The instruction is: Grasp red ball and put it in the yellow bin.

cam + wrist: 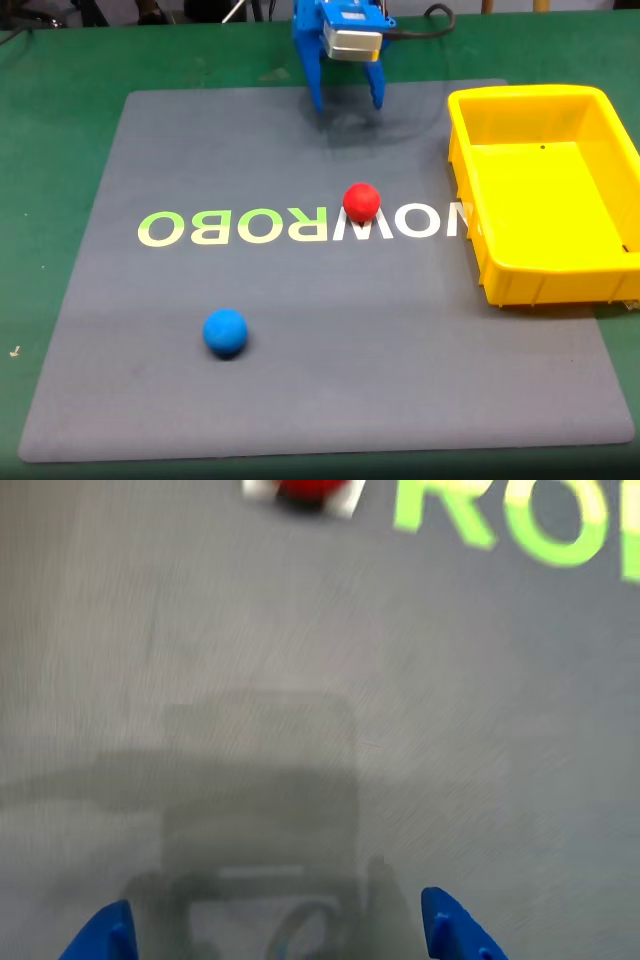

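On the green table top [60, 60], a flat grey mat [330, 390], matte and faintly grained, with rounded corners and pale yellow-green and white block lettering [235, 228] across the middle, upside down in the fixed view. Toward the lower left of the mat in the fixed view, a smooth blue ball [225, 332], alone, with bare mat all around. Nearer the middle, the red ball [361, 202], a small matte sphere, sitting on the white letters and well apart from the blue one; seen at the top edge of the wrist view too [305, 492], blurred, with open mat between it and the fingertips. At the far edge of the mat, top centre of the fixed view, the gripper [348, 100]: blue plastic fingers [314, 70] below a pale boxy block, jaws spread wide, holding nothing, tips just over the mat with a soft shadow beneath. Same tips low in the wrist view [275, 930], well apart. Far right in the fixed view, the yellow bin [468, 190]: glossy rectangular plastic tray, raised walls, rolled rim, partly off the mat's right edge, nothing inside, near the red ball but not touching.
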{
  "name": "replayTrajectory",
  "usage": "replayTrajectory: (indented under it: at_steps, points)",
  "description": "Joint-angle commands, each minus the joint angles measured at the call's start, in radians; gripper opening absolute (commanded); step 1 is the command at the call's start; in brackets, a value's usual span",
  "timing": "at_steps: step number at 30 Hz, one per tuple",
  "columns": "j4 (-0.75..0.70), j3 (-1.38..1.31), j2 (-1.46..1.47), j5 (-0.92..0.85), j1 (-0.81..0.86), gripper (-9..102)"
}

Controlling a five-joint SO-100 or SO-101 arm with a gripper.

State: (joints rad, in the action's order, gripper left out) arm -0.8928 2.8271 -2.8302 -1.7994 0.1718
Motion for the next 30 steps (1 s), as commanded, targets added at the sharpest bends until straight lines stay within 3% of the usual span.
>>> replayTrajectory:
  at_steps: [1, 9, 18, 30]
  points:
    - [0.106, -0.202, 0.239, 0.044, 0.011, 33]
    - [0.206, -0.520, 0.670, 0.106, -0.020, 32]
    - [0.307, -0.653, 0.907, 0.118, -0.049, 32]
    - [0.334, -0.882, 1.198, 0.173, -0.114, 32]
